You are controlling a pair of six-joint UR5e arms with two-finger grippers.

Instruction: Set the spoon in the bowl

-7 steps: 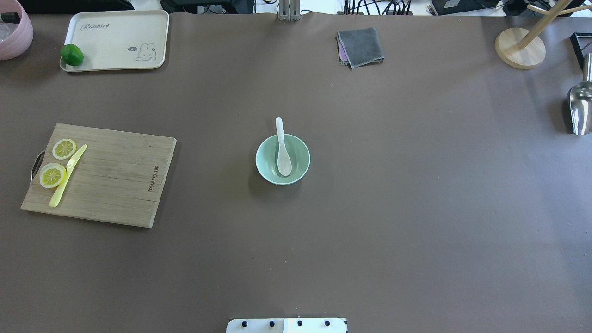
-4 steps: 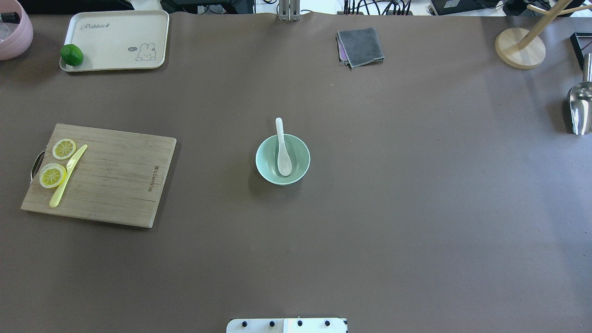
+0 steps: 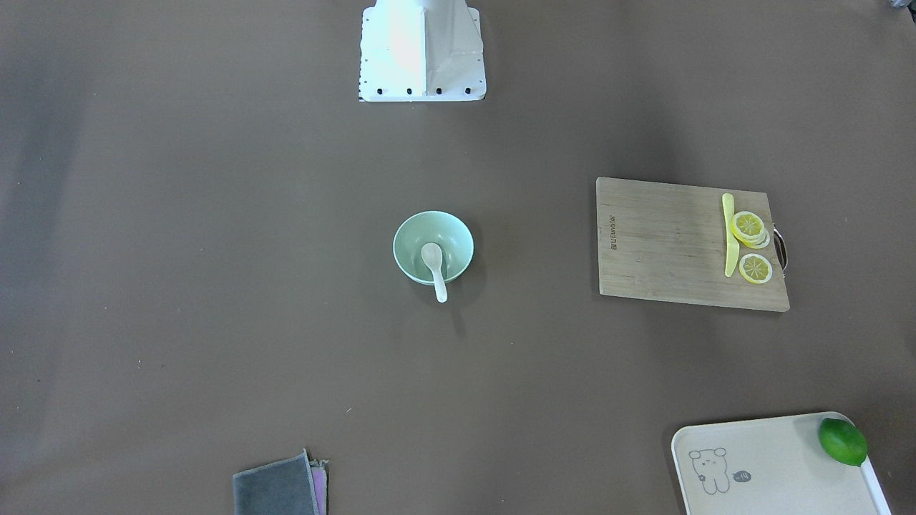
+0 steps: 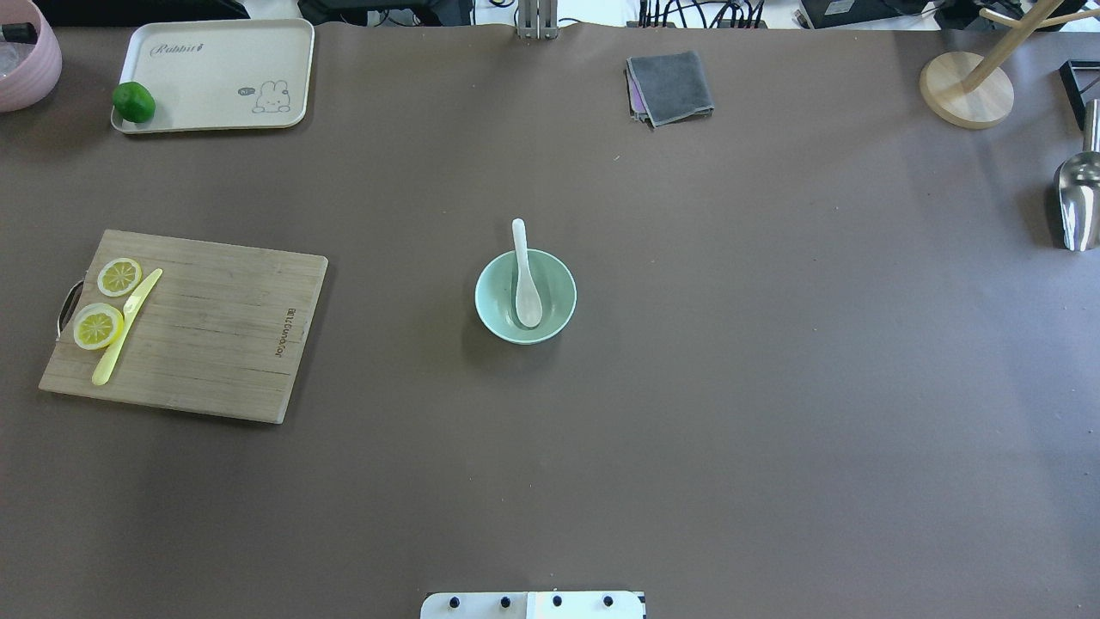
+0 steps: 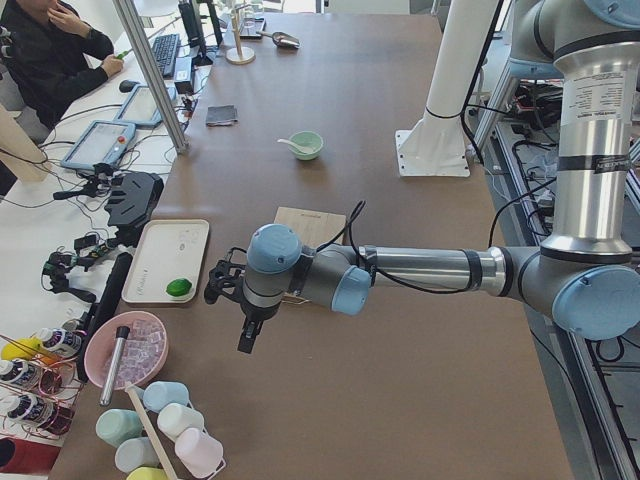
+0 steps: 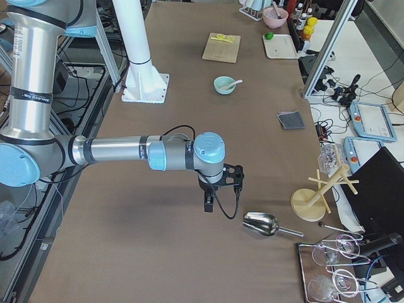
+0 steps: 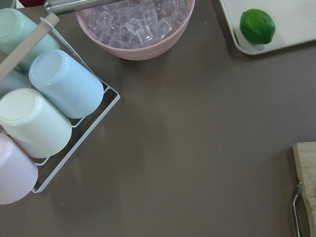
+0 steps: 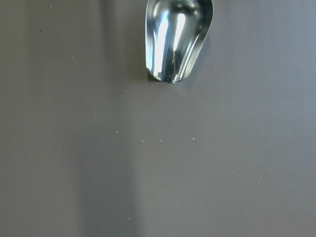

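Observation:
The white spoon [image 4: 525,277] lies in the mint-green bowl [image 4: 491,303] at the table's middle, scoop inside, handle leaning over the far rim. Both show in the front view too, the spoon [image 3: 434,267] and the bowl [image 3: 404,239]. Neither gripper is near them. The left gripper [image 5: 245,338] hangs over the table's left end, near the tray. The right gripper [image 6: 208,203] hangs over the right end beside a metal scoop [image 6: 261,224]. They show only in the side views, and both are open.
A cutting board [image 4: 206,331] with a yellow knife [image 4: 126,327] and lemon slices lies at the left. A tray [image 4: 219,73] with a lime [image 4: 134,101], a grey cloth [image 4: 670,86], a wooden stand [image 4: 967,88], an ice bowl [image 7: 133,24] and racked cups [image 7: 64,89] line the edges.

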